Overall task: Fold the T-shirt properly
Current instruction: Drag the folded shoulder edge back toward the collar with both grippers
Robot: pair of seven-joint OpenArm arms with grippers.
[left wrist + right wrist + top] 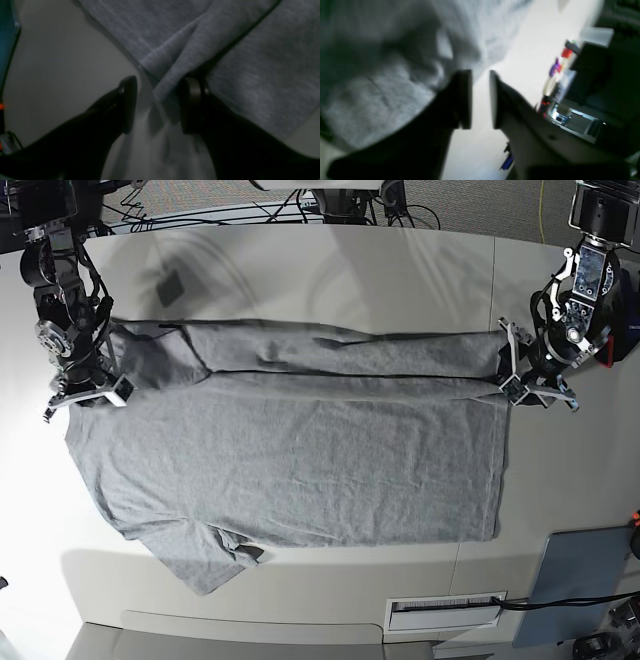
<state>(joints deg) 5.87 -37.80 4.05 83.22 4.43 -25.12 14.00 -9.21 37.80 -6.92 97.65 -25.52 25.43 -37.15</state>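
T-shirt point(300, 460) lies flat on the desk point(330, 275), plain grey side up, its far long edge folded toward the middle; one sleeve point(205, 555) sticks out at the near edge.

Left pincer point(156, 105): jaws parted wide, nothing clamped. A folded corner of the shirt point(172, 75) sits just ahead of the gap, brushing the inner face of one jaw. In the base view this pincer point(535, 385) is at the hem end of the fold.

Right pincer point(480, 100): jaws parted narrowly with bare desk showing between them, no cloth in the gap. Shirt fabric point(395, 87) bunches just beside and ahead of one jaw. In the base view it point(85, 390) is at the sleeve end of the fold.

Risks, as judgement:
- The fold corner touching the left jaw could snag as the arm lifts, which would drag the flap open or skew the crease.
- The fabric bunched beside the right jaw could catch the same way; the right wrist view is too blurred to tell if it touches.
- If one arm pulls away before the other, the fold line could end up slanted.
- The loose sleeve near the front is untucked; a next fold over it would leave a lump.
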